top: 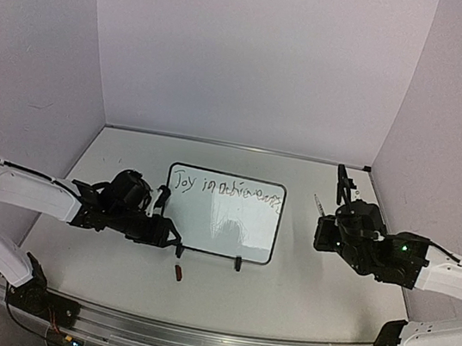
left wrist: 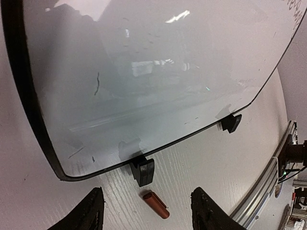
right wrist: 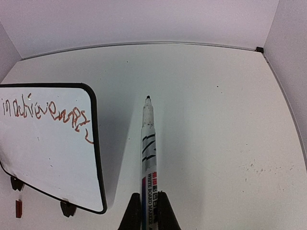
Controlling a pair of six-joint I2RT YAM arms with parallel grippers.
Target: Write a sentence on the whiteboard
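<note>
The whiteboard (top: 223, 214) stands propped on two black clip feet in the middle of the table, with a line of reddish writing along its top. In the left wrist view the whiteboard (left wrist: 144, 72) fills most of the picture, and one foot (left wrist: 143, 170) is close ahead. My left gripper (top: 168, 235) is at the board's lower left corner; the left gripper (left wrist: 147, 192) is open and holds nothing. A red marker cap (left wrist: 155, 204) lies on the table between its fingers. To the right of the board, my right gripper (right wrist: 148, 197) is shut on a whiteboard marker (right wrist: 148, 153), tip pointing away and off the whiteboard (right wrist: 48, 143).
The red cap (top: 179, 273) lies in front of the board near its left foot. A metal rail (top: 206, 339) runs along the near table edge. Pale walls enclose the table at the left, back and right, with a small black piece in the back right corner (right wrist: 259, 49).
</note>
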